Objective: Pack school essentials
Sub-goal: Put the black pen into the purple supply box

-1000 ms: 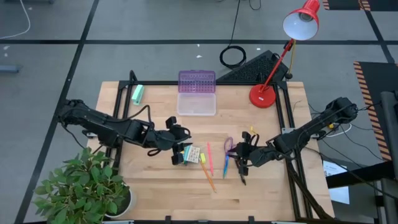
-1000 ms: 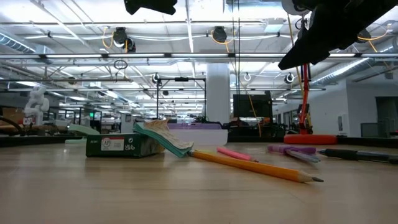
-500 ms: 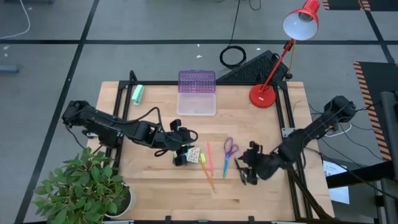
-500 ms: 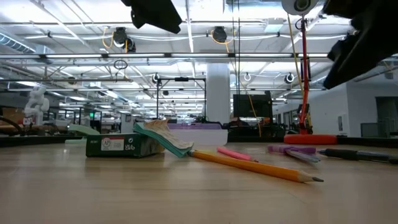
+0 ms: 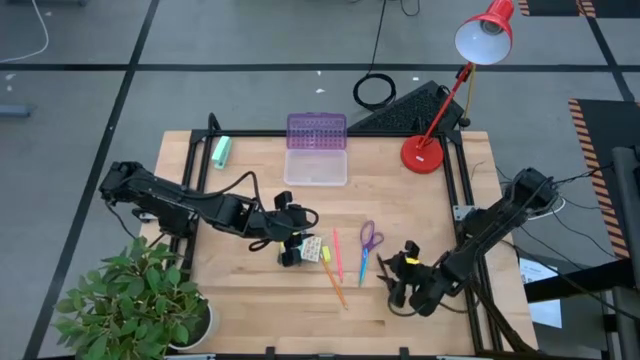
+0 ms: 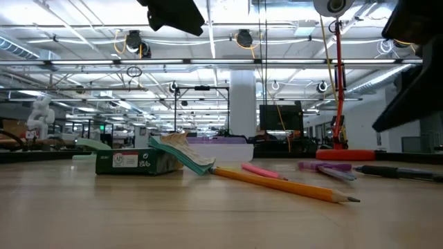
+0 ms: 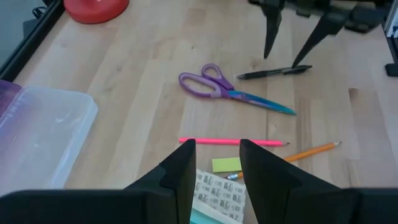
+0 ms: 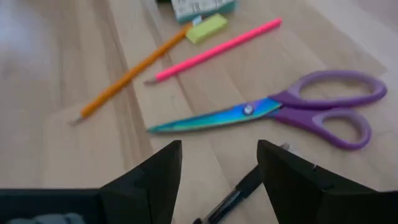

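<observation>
From above I see the crayon box (image 5: 310, 249) near the table's (image 5: 250, 300) middle, under the left gripper (image 5: 292, 250), whose fingers stand apart above it. Just right of the box lies a small piece (image 5: 326, 254), then the orange pencil (image 5: 336, 285) and a pink pencil side by side, then the scissors (image 5: 368, 243) farther right. A pen (image 7: 273, 72) lies right of the scissors, beneath the right gripper (image 5: 400, 290), fingers spread, toward the front right. Behind the crayon box, at the back edge, sits the lidded box (image 5: 316, 150); a stapler (image 5: 221, 151) lies in the back left corner, the lamp (image 5: 424, 152) at back right, a plant (image 5: 140, 305) off the front left corner
</observation>
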Robot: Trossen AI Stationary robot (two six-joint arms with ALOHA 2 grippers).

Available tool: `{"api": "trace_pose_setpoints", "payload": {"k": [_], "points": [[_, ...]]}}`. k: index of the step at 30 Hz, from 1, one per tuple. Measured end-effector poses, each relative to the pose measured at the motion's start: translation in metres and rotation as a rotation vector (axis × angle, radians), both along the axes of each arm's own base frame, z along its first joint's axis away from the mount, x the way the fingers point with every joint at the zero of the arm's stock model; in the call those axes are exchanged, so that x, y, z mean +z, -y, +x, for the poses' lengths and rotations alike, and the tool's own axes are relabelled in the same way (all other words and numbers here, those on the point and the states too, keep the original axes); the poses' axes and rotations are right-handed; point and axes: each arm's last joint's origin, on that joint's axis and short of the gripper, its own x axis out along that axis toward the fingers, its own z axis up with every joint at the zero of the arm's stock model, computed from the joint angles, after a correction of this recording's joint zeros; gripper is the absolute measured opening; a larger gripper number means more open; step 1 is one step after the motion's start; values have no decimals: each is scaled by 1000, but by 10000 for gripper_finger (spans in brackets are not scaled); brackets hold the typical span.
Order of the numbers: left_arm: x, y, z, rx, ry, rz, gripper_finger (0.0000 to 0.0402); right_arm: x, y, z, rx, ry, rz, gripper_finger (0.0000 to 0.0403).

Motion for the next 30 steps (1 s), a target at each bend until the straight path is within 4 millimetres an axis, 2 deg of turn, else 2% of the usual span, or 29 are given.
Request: {"api": "trace_pose_setpoints", "payload": {"k": [18,24,27,30], "points": [[1,0,1,-9,7,7,129,-40,0,2,-65,-97,-86,203],[1,0,1,-10,7,7,129,-43,1,2,-79,-103,-99,200],[1,0,1,-10,7,7,129,-43,3,3,-84,-113,-103,182],[1,0,1,-10,7,7,129,-43,3,3,-84,-119,-104,146]]}}
